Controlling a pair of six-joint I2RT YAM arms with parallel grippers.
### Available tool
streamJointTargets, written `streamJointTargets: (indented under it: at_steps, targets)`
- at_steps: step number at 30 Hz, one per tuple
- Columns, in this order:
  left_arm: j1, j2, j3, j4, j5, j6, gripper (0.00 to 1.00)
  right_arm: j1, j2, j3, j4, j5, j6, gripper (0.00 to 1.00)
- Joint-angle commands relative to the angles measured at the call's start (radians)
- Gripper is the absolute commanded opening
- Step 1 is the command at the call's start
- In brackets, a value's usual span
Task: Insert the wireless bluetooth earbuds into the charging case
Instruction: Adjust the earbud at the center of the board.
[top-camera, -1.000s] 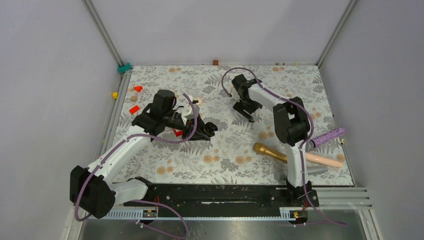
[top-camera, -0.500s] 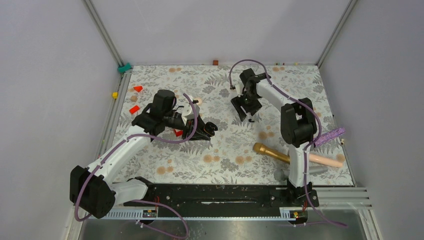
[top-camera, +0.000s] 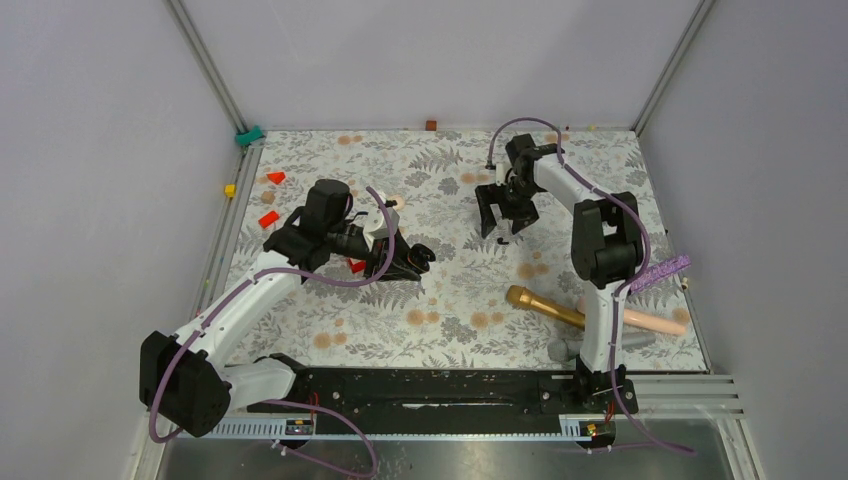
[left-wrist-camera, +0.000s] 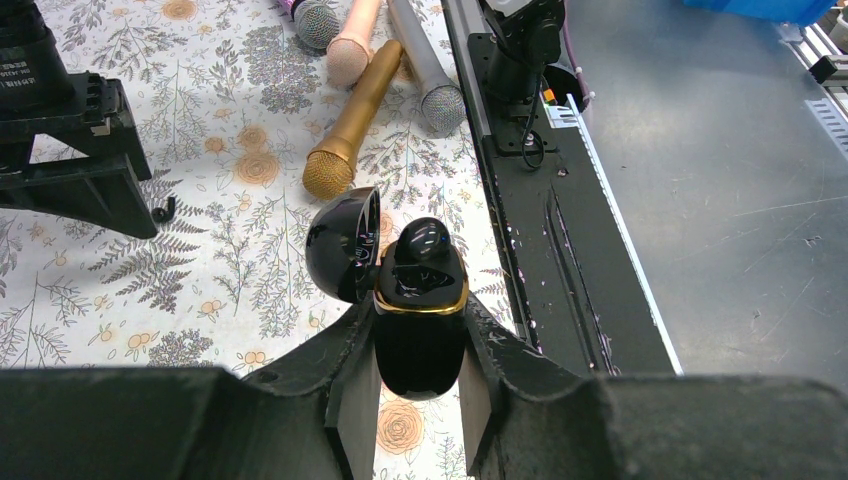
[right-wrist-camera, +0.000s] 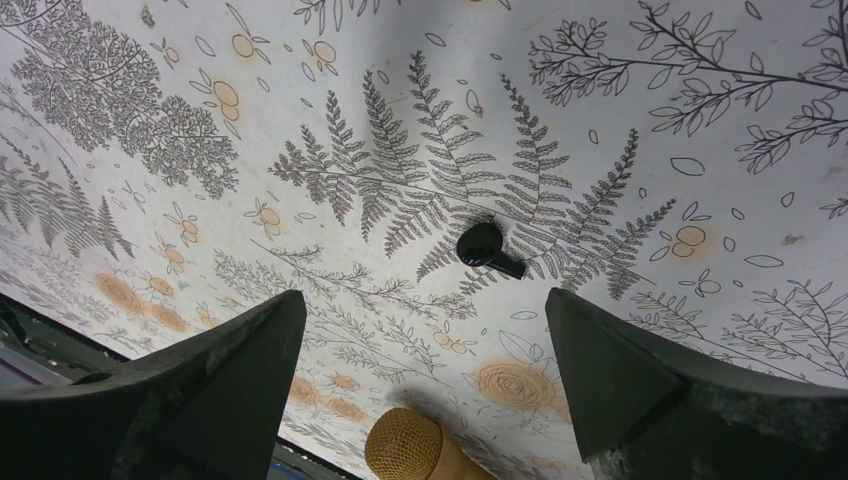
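Note:
My left gripper (left-wrist-camera: 420, 335) is shut on the black charging case (left-wrist-camera: 420, 330), which has a gold rim and an open lid (left-wrist-camera: 342, 245). One black earbud (left-wrist-camera: 422, 240) sits in the case. In the top view the left gripper (top-camera: 408, 258) holds the case (top-camera: 422, 256) at the mat's middle left. A second black earbud (right-wrist-camera: 480, 245) lies on the floral mat. My right gripper (right-wrist-camera: 425, 330) is open just above it, fingers wide on either side and not touching. In the top view the right gripper (top-camera: 503, 222) is at the back centre.
A gold microphone (top-camera: 540, 303), a pink one (top-camera: 650, 320), a purple glitter one (top-camera: 658, 272) and a grey one (top-camera: 570, 350) lie at the right front. Orange-red triangular bits (top-camera: 275, 177) lie at the back left. The black rail (top-camera: 430, 388) runs along the near edge.
My right gripper has moved slightly and turned, and now sits over the loose black earbud. My left arm and the case have not moved.

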Motion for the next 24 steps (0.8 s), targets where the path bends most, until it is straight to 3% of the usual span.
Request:
streamJointTargets:
  at_steps: [1,16,24]
  targets:
    - [0.002,-0.012,0.002,0.046,-0.002,0.001,0.0,-0.003,0.024,-0.001,0.02,-0.017,0.069,1.0]
    - [0.001,-0.007,0.003,0.044,-0.003,-0.001,0.0,-0.004,0.088,-0.002,0.018,-0.045,0.155,0.99]
    - [0.002,-0.008,0.002,0.046,-0.002,0.001,0.0,-0.003,0.017,-0.136,0.052,-0.107,0.176,1.0]
